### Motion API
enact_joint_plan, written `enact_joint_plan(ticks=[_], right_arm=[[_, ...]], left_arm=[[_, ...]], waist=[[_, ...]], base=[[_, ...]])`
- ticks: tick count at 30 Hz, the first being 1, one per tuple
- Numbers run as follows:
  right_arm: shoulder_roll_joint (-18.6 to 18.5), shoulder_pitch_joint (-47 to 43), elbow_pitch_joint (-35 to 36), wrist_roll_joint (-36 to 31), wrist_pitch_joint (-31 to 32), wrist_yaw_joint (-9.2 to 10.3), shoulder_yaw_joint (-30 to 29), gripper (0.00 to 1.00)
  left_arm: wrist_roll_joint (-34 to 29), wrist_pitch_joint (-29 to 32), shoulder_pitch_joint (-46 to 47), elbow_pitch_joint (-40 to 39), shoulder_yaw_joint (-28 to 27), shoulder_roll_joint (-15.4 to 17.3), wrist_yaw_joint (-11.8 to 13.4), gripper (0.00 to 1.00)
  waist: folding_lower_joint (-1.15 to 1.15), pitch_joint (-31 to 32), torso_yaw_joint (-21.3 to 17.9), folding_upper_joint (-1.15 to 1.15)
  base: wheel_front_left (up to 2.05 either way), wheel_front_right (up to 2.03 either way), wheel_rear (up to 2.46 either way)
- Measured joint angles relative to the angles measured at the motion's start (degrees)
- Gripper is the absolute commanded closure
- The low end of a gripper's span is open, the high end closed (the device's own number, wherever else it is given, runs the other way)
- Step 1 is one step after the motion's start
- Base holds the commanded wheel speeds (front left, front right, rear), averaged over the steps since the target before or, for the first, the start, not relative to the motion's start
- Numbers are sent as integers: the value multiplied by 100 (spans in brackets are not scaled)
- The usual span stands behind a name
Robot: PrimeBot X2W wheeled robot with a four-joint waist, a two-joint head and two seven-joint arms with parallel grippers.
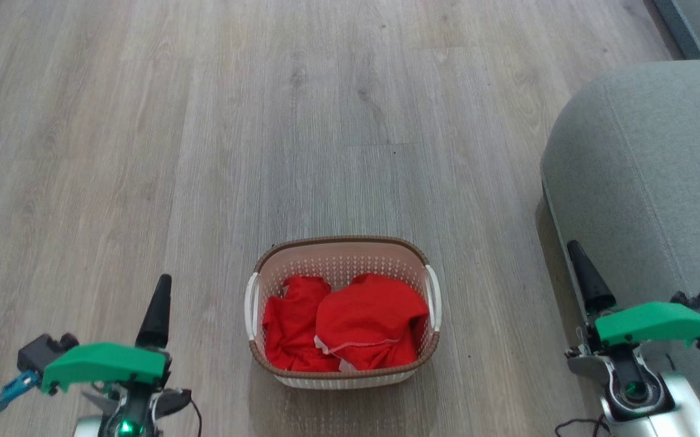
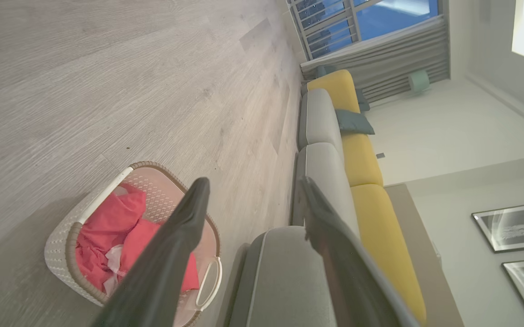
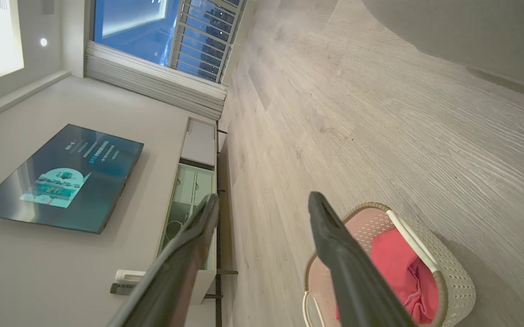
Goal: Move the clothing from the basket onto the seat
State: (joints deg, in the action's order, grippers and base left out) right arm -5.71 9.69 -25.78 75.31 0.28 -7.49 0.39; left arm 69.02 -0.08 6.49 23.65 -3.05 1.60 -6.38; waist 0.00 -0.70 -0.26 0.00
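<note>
Starting out: nothing lifted yet, left fingers (image 2: 184, 227) and right fingers (image 3: 334, 240) spread wide, holding nothing.
Clothing (image 1: 350, 328) heaped in the basket (image 1: 337, 246) on the floor (image 1: 325, 121), with the seat (image 1: 659, 170) near on the right; next likely calls for reaching down into it and pinching the top red piece.

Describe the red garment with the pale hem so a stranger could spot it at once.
On the wood floor, left of the grey-green seat, stands a cream basket with a brown rim. Two red garments lie in it: the right garment, nearer the seat, lies against the left garment. Only the right one shows a thin pale hem along its near edge.
</note>
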Motion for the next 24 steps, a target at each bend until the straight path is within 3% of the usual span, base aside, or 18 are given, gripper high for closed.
enact_joint_plan(ticks=[24], right_arm=[[-178, 541, -278, -1749, -411, 0, 347, 0]], left_arm=[[-1917, -365, 477, 242, 287, 2, 205, 0]], waist=[[0, -24, -40, 0]], base=[[0, 0, 0]])
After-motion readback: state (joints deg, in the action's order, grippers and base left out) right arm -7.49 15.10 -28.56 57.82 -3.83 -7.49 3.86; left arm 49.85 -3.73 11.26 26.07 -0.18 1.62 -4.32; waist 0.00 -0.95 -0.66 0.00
